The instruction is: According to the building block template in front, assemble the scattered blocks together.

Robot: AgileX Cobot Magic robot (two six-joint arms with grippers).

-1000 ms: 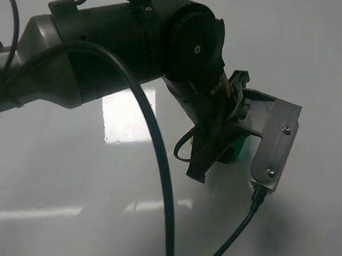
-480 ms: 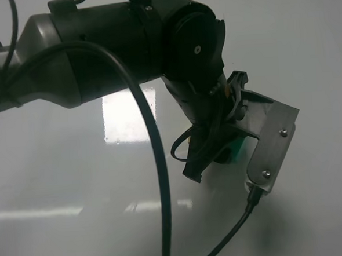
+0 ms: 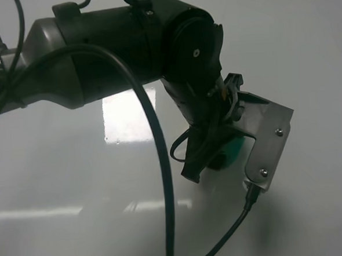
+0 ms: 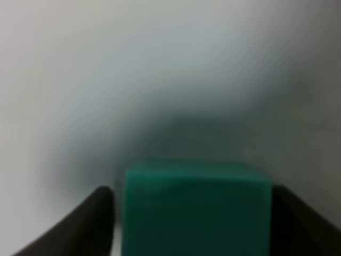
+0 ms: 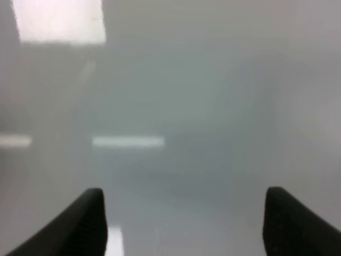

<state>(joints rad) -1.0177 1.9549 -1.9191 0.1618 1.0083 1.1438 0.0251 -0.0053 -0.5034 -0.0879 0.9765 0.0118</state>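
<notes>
Teal-green cube (image 4: 194, 210) (upright) in left end effector (image 4: 190, 202)

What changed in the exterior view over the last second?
The left hand drifted slightly toward the left of the exterior view, together with its camera bracket. The teal-green cube between its fingers travelled with it. Nothing was newly taken hold of or let go. The arm's pose and the hold on the cube look otherwise the same.
</notes>
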